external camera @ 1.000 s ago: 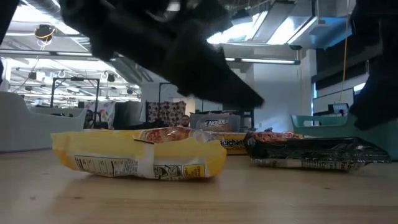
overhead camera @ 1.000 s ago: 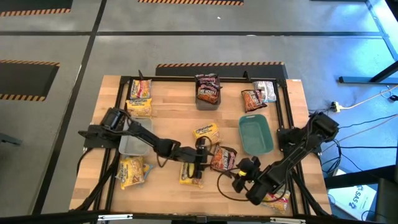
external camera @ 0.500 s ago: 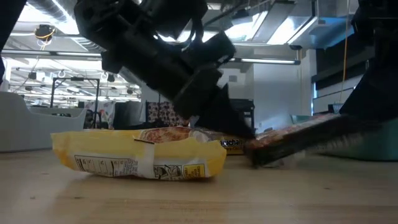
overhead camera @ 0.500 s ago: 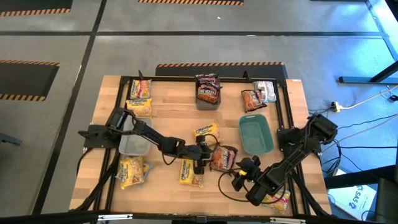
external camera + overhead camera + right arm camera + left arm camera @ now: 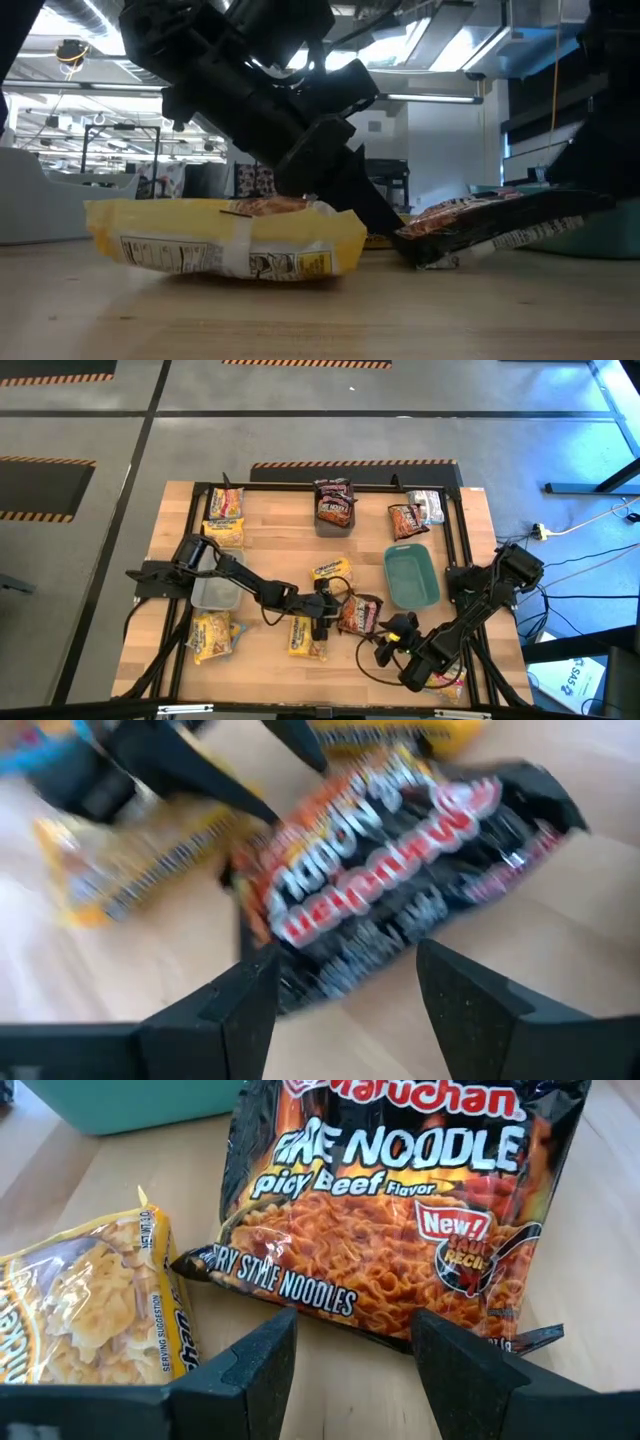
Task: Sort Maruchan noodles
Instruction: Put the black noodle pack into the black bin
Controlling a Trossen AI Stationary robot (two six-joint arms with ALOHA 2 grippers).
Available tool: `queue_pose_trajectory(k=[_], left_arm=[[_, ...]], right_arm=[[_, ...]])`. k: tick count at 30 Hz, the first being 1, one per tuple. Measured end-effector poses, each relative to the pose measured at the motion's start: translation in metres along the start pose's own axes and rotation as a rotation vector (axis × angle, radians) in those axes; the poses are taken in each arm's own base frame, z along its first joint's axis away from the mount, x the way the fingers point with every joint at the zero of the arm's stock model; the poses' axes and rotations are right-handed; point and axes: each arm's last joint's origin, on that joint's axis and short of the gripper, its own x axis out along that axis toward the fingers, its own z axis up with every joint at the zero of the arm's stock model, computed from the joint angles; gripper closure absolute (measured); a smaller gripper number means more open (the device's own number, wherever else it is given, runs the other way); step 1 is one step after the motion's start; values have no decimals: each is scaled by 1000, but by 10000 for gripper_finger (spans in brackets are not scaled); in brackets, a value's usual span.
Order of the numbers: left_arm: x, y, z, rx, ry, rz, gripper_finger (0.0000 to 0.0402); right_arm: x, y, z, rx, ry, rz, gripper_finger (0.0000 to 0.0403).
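A dark red Maruchan packet (image 5: 360,614) sits mid-table, tilted: its left end (image 5: 420,252) is on the wood and its right edge is raised. My left gripper (image 5: 325,622) stands open just left of it, fingers low on either side of the packet's near-left corner (image 5: 330,1315). To its left lies a yellow packet (image 5: 304,639). My right gripper (image 5: 392,638) is open at the packet's right edge. Another yellow packet (image 5: 330,570) lies just beyond. My left gripper slants down from the table's left; its fingertip (image 5: 392,222) reaches the packet's left end, but I cannot tell whether it touches. My right gripper comes from the near right, with the raised right edge (image 5: 330,975) between its open fingers. Which finger bears the edge is hidden.
A green dish (image 5: 410,575) stands right of centre. A clear bin (image 5: 218,584) is at the left and another with dark red packets (image 5: 335,508) at the far edge. More packets lie at the far left (image 5: 225,520), near left (image 5: 212,635) and far right (image 5: 415,515).
My left gripper has come down toward the table beside the dark red packet. The packet's right edge has lifted off the wood at my right gripper while its left end has stayed down. It now sits a little less steeply than half a second ago.
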Motion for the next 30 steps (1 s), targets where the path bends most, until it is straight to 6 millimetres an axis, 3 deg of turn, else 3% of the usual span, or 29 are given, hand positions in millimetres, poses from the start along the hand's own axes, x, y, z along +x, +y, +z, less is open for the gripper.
queue_pose_trajectory(k=[9, 15, 20, 24, 30], left_arm=[[0, 0, 1, -2, -9, 2, 209], [0, 0, 1, -2, -9, 2, 209], [-7, -5, 5, 8, -14, -11, 209], [-23, -14, 23, 13, -59, -21, 209], [-30, -17, 32, 10, -98, -24, 209]], right_arm=[[23, -14, 2, 115, -4, 27, 182], [23, -19, -2, 108, -2, 42, 182], [20, -7, 0, 16, 21, 71, 182], [17, 4, 3, -93, 54, 99, 182], [-1, 0, 18, -241, 86, 19, 182]])
